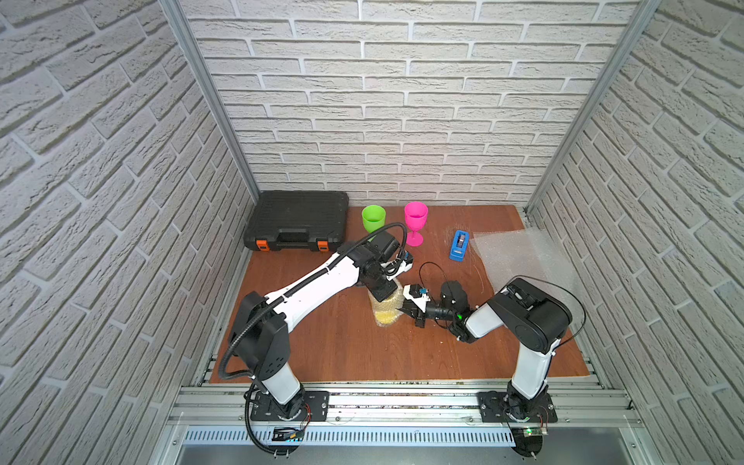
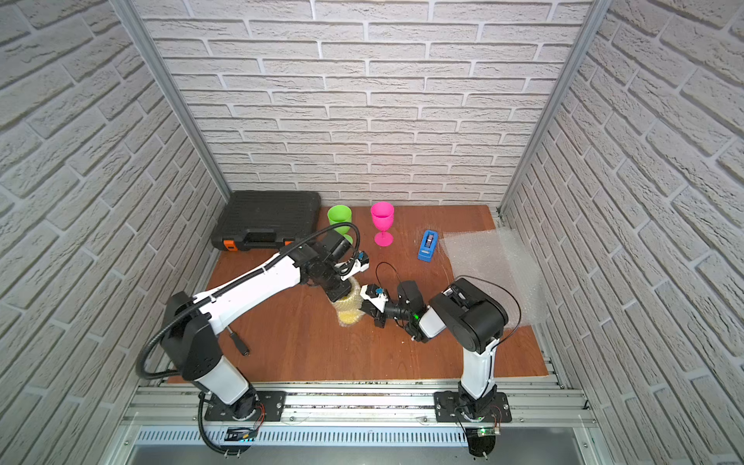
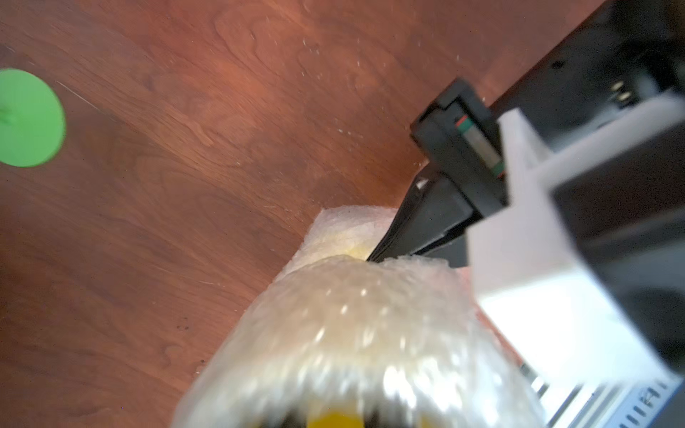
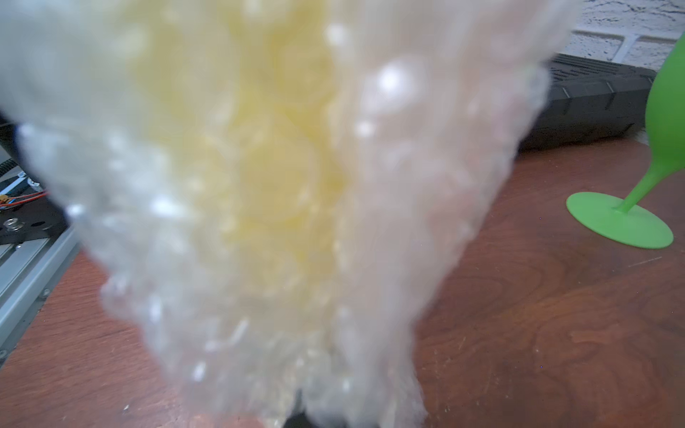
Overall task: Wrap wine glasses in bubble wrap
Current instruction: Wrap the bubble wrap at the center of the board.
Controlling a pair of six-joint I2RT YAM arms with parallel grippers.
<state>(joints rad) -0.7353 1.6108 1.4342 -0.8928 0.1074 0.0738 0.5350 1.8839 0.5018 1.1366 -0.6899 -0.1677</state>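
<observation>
Bubbly, crinkled wrap (image 1: pixel 392 300) sheathes the yellow goblet (image 1: pixel 386 319); right gripper (image 1: pixel 404 311) pinches that wrap tight, left gripper (image 1: pixel 383 297) sits atop, jaw width unclear.

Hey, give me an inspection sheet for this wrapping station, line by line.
Surface: scuffed wood board.
Job's things: yellow goblet inside bubble wrap; green goblet, pink goblet bare at back; spare sheet by right wall.
Clutter: blue tape dispenser, black case.
Grippers: left claw over the wrapped goblet, opening unclear; right claw shut at the wrap's side.
Cables: black conduit loops off left arm; thin cable loops behind right claw.
Surroundings: brick-pattern walls, aluminium rail.
</observation>
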